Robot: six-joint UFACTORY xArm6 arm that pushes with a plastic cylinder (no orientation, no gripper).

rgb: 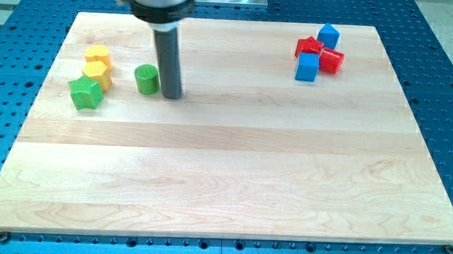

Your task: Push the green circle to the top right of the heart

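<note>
The green circle (146, 79) stands at the upper left of the wooden board (224, 173). My tip (172, 95) rests on the board just to the right of it and slightly lower, close to it but with a small gap showing. Two yellow blocks lie to the left of the circle: an upper one (97, 56) that looks like the heart and a lower one (98, 75) touching it. Their shapes are hard to make out. A green star (85, 94) lies just below the yellow pair.
At the upper right a cluster holds a red star (310, 46), a red round block (332, 60), a blue cube (328, 35) and another blue block (307, 67). The arm's body (157, 1) hangs over the board's top edge.
</note>
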